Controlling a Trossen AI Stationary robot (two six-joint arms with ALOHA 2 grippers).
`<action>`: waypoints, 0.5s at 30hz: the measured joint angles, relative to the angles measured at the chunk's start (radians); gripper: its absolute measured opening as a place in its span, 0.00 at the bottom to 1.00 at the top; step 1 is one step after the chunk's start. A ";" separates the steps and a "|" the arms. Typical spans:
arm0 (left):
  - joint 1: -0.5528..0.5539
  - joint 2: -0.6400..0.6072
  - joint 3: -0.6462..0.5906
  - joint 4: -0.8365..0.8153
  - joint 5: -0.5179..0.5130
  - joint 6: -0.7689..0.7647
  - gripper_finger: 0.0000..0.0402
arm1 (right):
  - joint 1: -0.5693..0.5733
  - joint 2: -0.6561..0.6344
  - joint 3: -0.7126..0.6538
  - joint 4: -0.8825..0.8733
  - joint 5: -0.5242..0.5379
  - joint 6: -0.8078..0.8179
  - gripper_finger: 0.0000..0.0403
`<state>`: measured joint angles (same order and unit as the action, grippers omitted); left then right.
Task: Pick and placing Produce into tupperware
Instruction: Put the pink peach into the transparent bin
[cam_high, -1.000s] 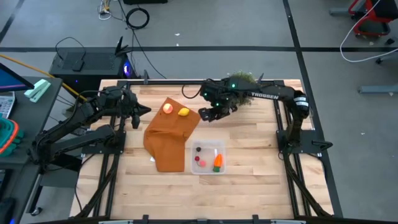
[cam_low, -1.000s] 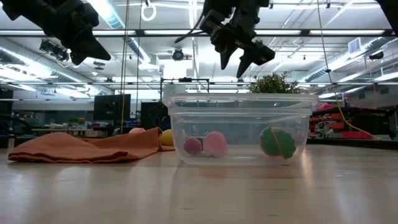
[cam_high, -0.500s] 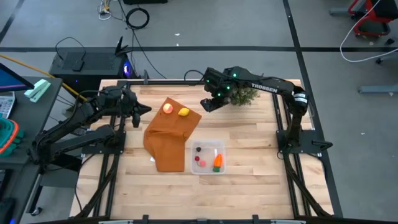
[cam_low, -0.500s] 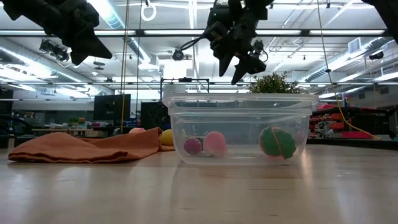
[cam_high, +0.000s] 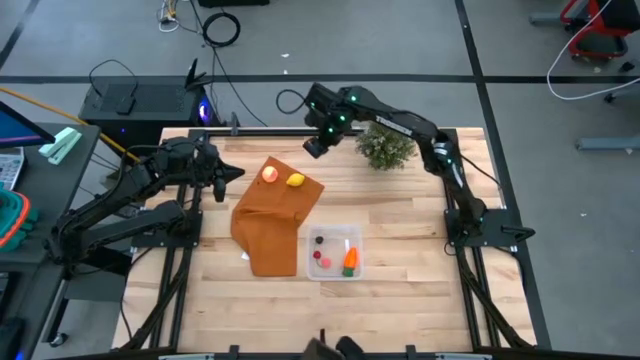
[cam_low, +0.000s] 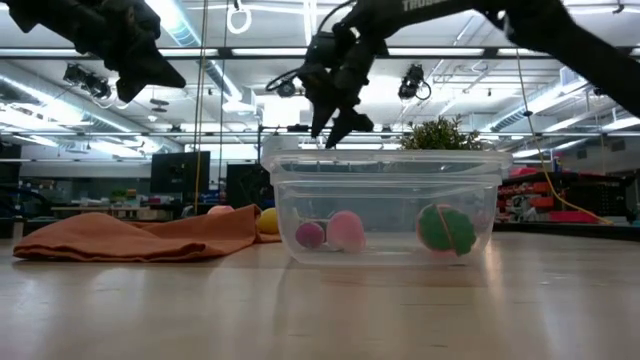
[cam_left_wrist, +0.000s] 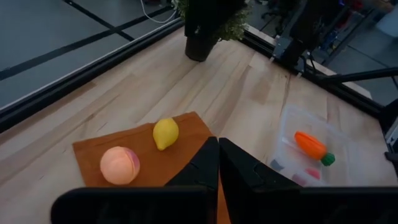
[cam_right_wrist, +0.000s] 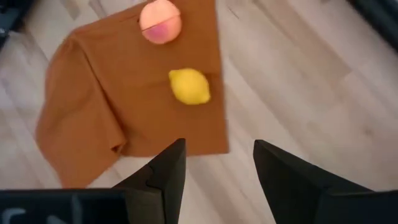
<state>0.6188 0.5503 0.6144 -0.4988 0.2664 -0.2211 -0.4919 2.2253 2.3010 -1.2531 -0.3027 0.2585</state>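
The only lettering that shows is a row of white capitals on the right arm, along the dark link just behind the right gripper in the low and high views; in the low one it is cut by the picture's upper edge and cannot be read for certain. In the high view that arm carries the word TROSSEN, and nothing on the table bears any label, number or sign.

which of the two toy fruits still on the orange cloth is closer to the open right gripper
The small yellow lemon. It lies on the cloth's edge facing the right gripper, while the round red-yellow fruit sits farther over, toward the left arm.
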 joint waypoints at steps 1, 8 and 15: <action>0.000 0.000 0.000 0.000 0.000 -0.004 0.04 | -0.006 0.025 0.037 -0.025 0.002 -0.024 0.39; 0.000 0.000 0.000 0.000 0.000 -0.030 0.03 | -0.019 0.061 0.033 -0.108 0.025 -0.161 0.39; 0.000 0.000 0.000 0.000 0.000 -0.030 0.06 | 0.022 0.066 0.033 -0.063 0.117 -0.319 0.39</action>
<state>0.6186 0.5503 0.6144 -0.4988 0.2666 -0.2512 -0.4699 2.2914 2.3344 -1.3164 -0.1861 -0.0601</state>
